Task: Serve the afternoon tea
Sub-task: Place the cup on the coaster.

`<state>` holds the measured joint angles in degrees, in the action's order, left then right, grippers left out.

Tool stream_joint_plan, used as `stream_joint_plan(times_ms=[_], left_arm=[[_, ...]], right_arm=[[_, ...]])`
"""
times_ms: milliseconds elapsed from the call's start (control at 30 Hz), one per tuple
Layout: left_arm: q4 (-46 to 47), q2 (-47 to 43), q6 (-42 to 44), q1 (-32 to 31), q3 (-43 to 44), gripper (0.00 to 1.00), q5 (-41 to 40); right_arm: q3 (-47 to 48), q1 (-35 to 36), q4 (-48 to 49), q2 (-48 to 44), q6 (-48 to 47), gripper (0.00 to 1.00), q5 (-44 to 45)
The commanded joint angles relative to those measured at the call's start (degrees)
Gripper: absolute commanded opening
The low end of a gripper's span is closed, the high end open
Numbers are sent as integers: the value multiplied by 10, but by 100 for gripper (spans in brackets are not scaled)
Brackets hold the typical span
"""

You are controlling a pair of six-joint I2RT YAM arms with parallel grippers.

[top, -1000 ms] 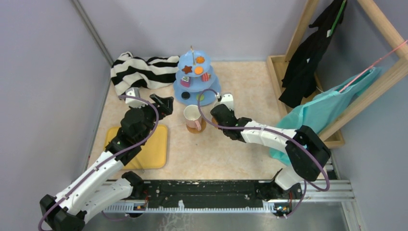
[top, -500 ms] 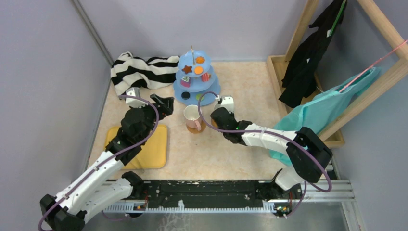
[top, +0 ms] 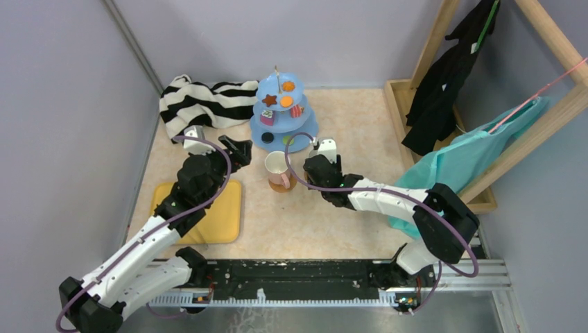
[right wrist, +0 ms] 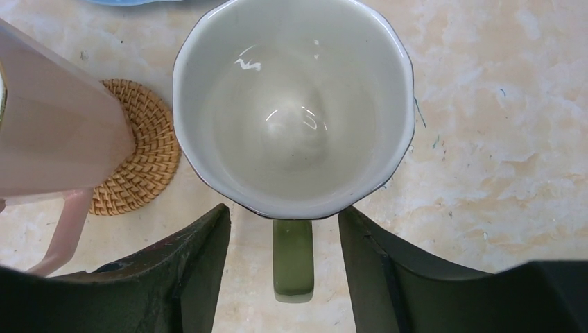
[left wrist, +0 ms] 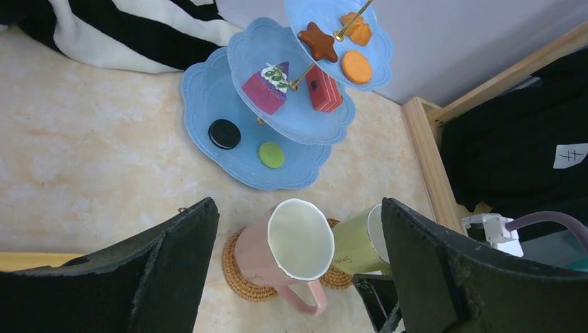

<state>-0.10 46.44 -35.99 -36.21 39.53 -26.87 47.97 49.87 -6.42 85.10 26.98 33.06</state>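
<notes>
Yellow-green cup looks stiff, glossy (likely slippery); take its handle, which the right tool straddles, spread.

We worked in a robot lab cell: plain lilac panels boxed in the marbled surface, two arms sat bolted to a metal rail, a wooden rack held clothes, and toy cakes filled a stand.
</notes>
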Motion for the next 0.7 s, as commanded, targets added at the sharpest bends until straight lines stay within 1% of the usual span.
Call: stream_joint_plan(times_ms=[0,133,267,333,467,567,667], left_arm=[[1,4,6,3,18,93,1],[-1,12,10,3,31,93,-13],[5,39,19,3,67,93,-30],[10,61,35,3,100,93,-44],[32,115,94,3,181,93,-83],[37,165,143,7,250,93,-107],[30,220,179,31,315,92,-107]], right_arm=[[18,11,14,-39,-12,60,5],[22,13,4,-56,-20,62,9],[31,17,-9,-77,-33,69,12],[43,18,-18,-86,-42,75,15],[77,18,-37,-107,-69,84,45],[103,18,-34,-128,-102,88,90],[127,-1,-20,-137,-143,89,126]])
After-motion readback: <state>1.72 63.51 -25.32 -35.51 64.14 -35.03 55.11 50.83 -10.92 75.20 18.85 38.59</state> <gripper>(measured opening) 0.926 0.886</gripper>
